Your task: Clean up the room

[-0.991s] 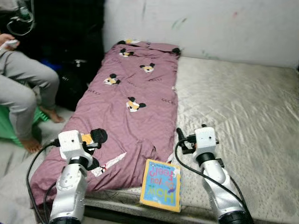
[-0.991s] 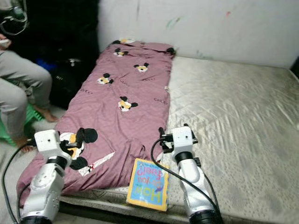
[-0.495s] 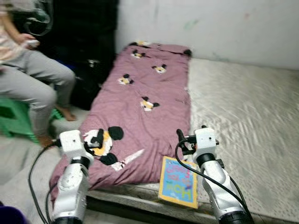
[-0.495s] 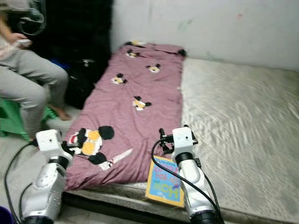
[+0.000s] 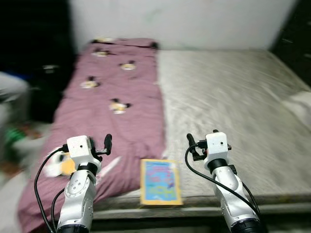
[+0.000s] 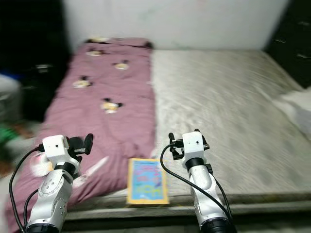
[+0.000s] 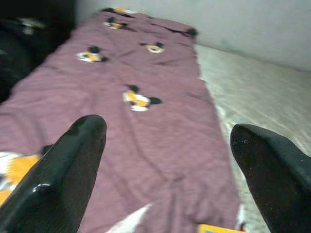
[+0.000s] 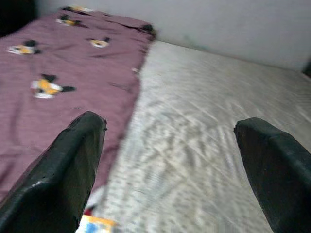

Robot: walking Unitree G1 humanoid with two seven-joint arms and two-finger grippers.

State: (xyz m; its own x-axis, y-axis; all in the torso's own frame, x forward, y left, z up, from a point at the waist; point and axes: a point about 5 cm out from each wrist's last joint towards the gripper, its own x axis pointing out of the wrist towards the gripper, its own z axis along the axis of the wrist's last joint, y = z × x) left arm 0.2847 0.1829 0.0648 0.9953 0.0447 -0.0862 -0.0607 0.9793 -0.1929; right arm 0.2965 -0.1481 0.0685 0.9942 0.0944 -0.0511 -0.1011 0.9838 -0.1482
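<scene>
A yellow-edged blue book (image 5: 160,182) lies flat at the near edge of the bed, between my two arms. Beside it, a purple blanket (image 5: 116,97) with cartoon mouse prints covers the left strip of the beige mattress (image 5: 233,92). My left gripper (image 7: 165,128) hovers open over the blanket's near end with nothing between its fingers (image 7: 73,160). To the right of the book, my right gripper (image 8: 169,121) is open above the mattress and holds nothing. A corner of the book (image 8: 95,224) shows in the right wrist view. All views are blurred.
A person's grey-clad leg (image 5: 9,92) and something green (image 5: 14,136) sit at the far left, beside dark furniture (image 5: 34,48). A white bundle (image 5: 299,104) lies at the bed's right edge. A dark cabinet (image 5: 294,34) stands at the back right. A pale wall (image 5: 184,19) runs behind the bed.
The whole picture has swung to the right, so the camera turned: the person has slid to the left edge and more mattress shows. Both arms keep their pose, grippers still open.
</scene>
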